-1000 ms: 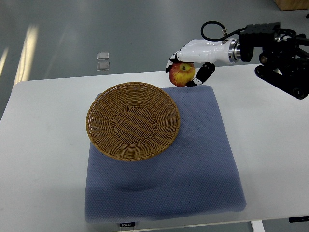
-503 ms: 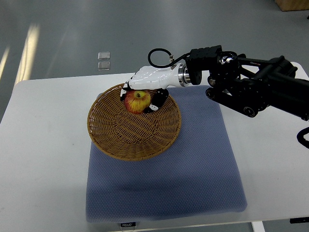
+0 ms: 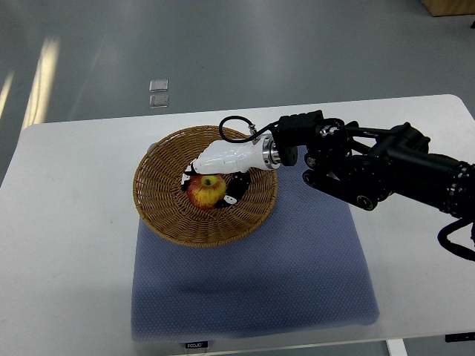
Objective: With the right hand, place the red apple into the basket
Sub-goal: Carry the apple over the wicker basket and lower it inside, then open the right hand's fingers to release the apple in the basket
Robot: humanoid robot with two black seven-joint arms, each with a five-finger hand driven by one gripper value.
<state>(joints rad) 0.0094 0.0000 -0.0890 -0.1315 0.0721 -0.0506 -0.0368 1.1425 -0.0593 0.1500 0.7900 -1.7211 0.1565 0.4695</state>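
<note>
Top view. A round woven wicker basket [image 3: 159,204] is sitting on the far left part of a blue-grey quilted fabric mat [image 3: 297,274], which is lying on a white rounded table [image 3: 67,245]. The basket is overhanging the mat's far left corner, so part of its rim is lying over bare table.

The robot's black right arm [image 3: 378,170] is entering from the 3 o'clock edge and reaching toward 9 o'clock across the mat's far edge. A black cable loop [image 3: 231,127] is standing up at the wrist. The white right hand [image 3: 215,174] is lying inside the basket, over its bowl, slightly toward 1 o'clock from the basket's centre.

The red-and-yellow apple [image 3: 205,191] is inside the basket, near its centre, with the stem dimple facing up. The white fingers are curling over the apple's far side, and dark fingertips [image 3: 231,197] are showing at the apple's 3 o'clock side, so the hand is cupping the fruit. Whether the apple is resting on the weave or hanging just above it cannot be told.

On the grey floor beyond the table, at 11 o'clock from the basket, two small clear square pieces [image 3: 157,93] are lying one behind the other.
</note>
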